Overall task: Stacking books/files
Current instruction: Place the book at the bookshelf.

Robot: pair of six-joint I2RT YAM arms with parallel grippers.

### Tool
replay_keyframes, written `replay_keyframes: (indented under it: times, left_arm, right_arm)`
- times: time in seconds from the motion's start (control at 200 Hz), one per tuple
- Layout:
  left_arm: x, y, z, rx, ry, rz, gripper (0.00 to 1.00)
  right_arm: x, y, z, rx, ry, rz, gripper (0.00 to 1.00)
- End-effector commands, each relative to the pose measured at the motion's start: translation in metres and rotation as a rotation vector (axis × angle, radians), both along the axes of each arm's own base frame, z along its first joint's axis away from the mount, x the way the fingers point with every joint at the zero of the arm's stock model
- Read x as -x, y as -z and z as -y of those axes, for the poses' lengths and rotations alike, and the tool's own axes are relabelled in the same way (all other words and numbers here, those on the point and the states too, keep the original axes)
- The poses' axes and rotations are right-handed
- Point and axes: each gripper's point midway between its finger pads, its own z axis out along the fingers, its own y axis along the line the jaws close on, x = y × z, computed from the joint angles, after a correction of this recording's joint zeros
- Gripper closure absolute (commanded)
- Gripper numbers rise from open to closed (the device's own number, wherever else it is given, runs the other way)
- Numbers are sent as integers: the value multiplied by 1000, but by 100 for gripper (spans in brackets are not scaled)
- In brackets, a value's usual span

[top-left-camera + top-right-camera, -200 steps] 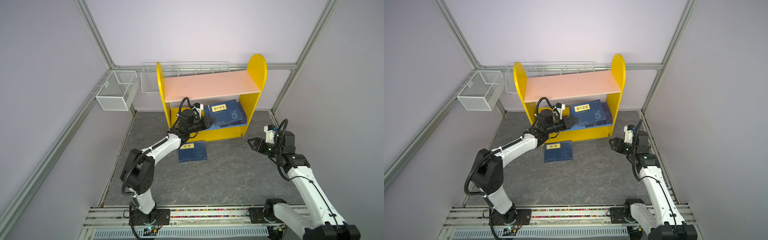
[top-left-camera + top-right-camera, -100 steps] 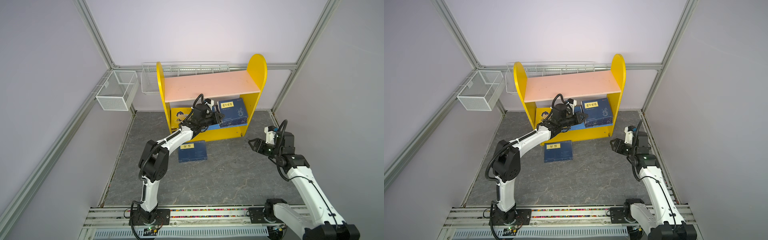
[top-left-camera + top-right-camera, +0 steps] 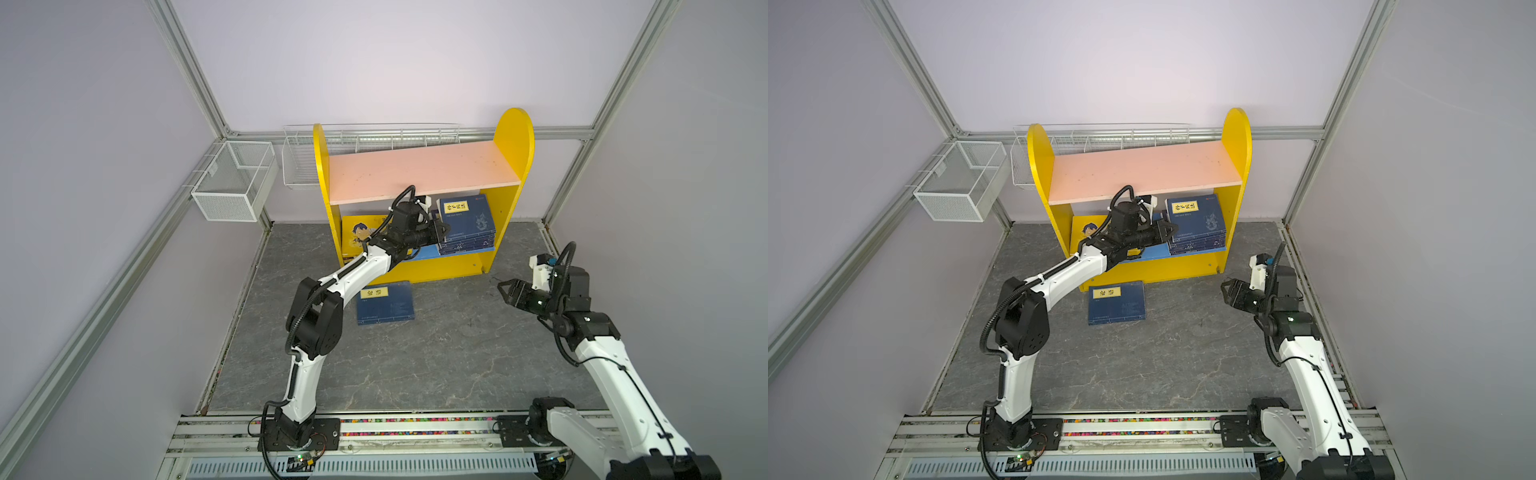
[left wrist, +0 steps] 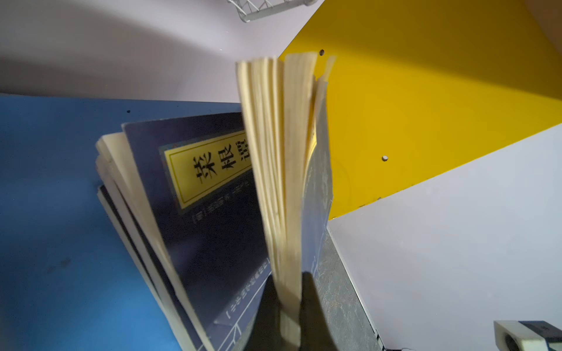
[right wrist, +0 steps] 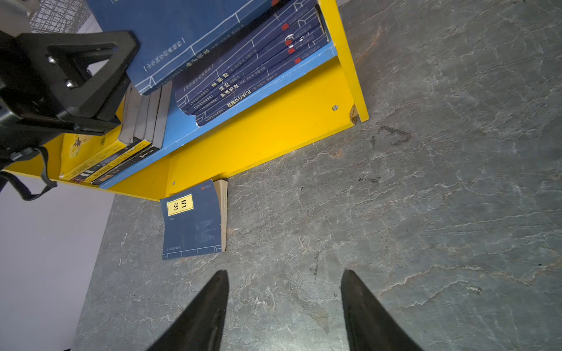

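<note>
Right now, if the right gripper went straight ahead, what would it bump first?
Likely the yellow shelf's bottom board; the navy book on the floor lies aside. Depth is unclear.

I am watching a yellow shelf unit with a pink top board standing at the back of the grey marbled tabletop. A white mesh basket is hanging on the side rail, and a wire rack is hanging just behind the shelf.
</note>
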Motion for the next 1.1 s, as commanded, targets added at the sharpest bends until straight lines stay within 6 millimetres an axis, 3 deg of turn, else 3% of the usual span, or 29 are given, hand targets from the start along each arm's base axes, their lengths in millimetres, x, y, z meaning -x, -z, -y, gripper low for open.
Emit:
replay_keyframes:
  times: [0.0,0.155,0.32,0.405,0.555,0.705,0.81,0.865,0.965,1.095]
  left_arm:
    - [-19,17,-9,-45,-54,-53,82]
    - [-24,19,-15,-61,-105,-62,65]
    - [-26,22,-19,-90,-137,-72,59]
    - [-26,21,-22,-121,-163,-81,48]
    - [-25,14,-30,-181,-222,-54,26]
    - [-27,7,-37,-222,-273,-39,13]
    - [-23,-3,-40,-233,-276,-15,10]
    - [-16,-13,-42,-239,-273,7,9]
    - [9,-32,-47,-269,-243,73,9]
    - [62,-28,-74,-354,-239,130,9]
  right_arm:
    - [5,6,1,13,-10,-7,38]
    - [5,8,-2,0,-19,-9,38]
    - [5,6,-3,-2,-25,-8,38]
    - [5,7,-3,-2,-24,-10,38]
    - [6,7,-3,-7,-26,-6,38]
    - [6,6,-2,2,-26,-5,38]
    - [8,7,-4,16,-37,-1,37]
    - [10,10,-8,29,-56,0,37]
    - [17,18,-35,53,-151,-14,37]
    - [29,42,-83,77,-294,-49,37]
